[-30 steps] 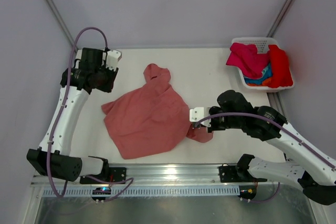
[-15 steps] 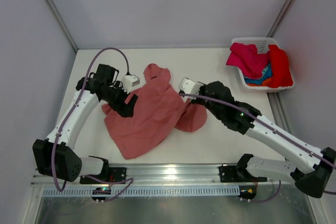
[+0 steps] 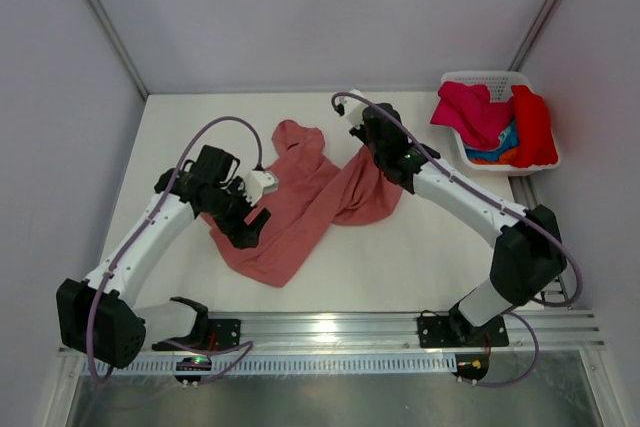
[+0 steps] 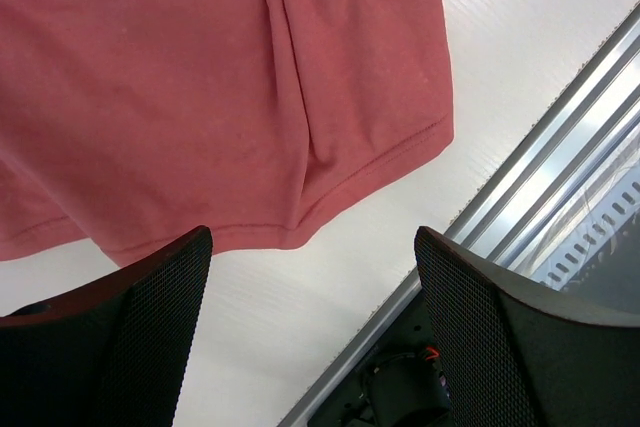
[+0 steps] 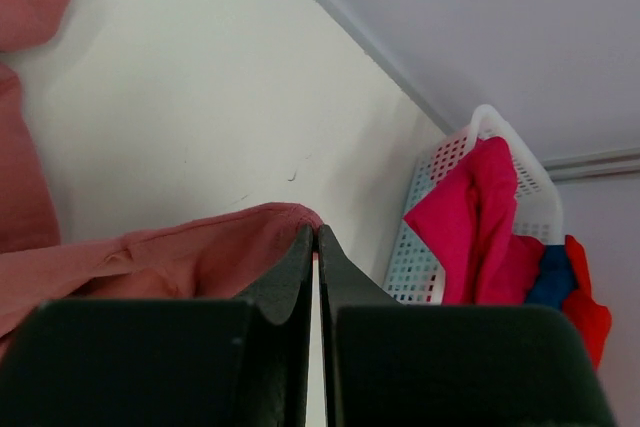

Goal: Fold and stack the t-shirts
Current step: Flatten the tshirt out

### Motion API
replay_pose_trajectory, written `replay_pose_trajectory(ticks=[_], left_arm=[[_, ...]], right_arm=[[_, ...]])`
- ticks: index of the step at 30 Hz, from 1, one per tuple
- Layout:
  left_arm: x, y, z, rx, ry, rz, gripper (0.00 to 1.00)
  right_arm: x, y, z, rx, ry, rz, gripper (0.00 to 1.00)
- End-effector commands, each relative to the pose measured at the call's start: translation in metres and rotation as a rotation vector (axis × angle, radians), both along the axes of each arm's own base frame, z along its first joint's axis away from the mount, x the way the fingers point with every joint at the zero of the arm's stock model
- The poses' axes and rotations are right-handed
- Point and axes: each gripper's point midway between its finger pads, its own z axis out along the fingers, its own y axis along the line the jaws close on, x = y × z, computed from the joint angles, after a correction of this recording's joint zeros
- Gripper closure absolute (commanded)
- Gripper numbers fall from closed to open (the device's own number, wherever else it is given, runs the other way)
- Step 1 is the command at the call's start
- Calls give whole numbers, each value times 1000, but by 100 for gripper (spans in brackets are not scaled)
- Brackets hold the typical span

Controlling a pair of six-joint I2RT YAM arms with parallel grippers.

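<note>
A salmon t-shirt [image 3: 300, 202] lies crumpled in the middle of the white table. My right gripper [image 3: 373, 153] is shut on a fold of its right edge [image 5: 250, 232] and holds that part lifted toward the back. My left gripper [image 3: 250, 230] is open and empty, hovering over the shirt's near-left part. In the left wrist view the shirt's hem [image 4: 330, 187] lies just beyond the spread fingers [image 4: 150, 317]. Magenta [image 3: 470, 112], red [image 3: 535, 127], blue [image 3: 507, 137] and orange [image 3: 485, 157] shirts are piled in the basket.
A white plastic basket [image 3: 478, 78] stands at the back right, and also shows in the right wrist view [image 5: 440, 197]. A metal rail [image 3: 330, 325] runs along the table's near edge. Grey walls enclose the table on three sides.
My right gripper has carried the shirt's right edge from the near side toward the back, dragging the shirt with it. My left arm has swung from the back left over the shirt.
</note>
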Motion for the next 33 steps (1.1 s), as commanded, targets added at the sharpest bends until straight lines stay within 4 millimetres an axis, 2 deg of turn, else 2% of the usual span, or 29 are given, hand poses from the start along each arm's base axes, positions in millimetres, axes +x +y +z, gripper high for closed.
replay_pose_trajectory(ticks=[1, 5, 6, 12, 14, 19, 23, 27, 33], left_arm=[[4, -10, 5, -38, -47, -31, 16], [1, -16, -5, 34, -56, -76, 16], [-4, -21, -13, 88, -61, -105, 16], [-19, -63, -40, 141, -6, -236, 17], [-23, -67, -49, 179, 15, -268, 18], [-16, -68, -76, 312, 12, -303, 19], [-8, -79, -83, 318, 27, -281, 20], [-10, -83, -90, 345, 36, -286, 21], [-26, -87, -88, 359, 56, -326, 22]], right_arm=[[27, 8, 16, 114, -65, -37, 97], [37, 16, -6, 118, -18, -37, 97], [38, 17, -11, 119, -9, -38, 97], [32, 18, -25, 138, 20, -32, 97], [29, 17, -29, 133, 29, -28, 97], [27, 17, -31, 135, 30, -21, 97], [26, 18, -36, 136, 43, -17, 97], [26, 18, -36, 136, 44, -17, 97], [27, 18, -37, 128, 42, -17, 97]])
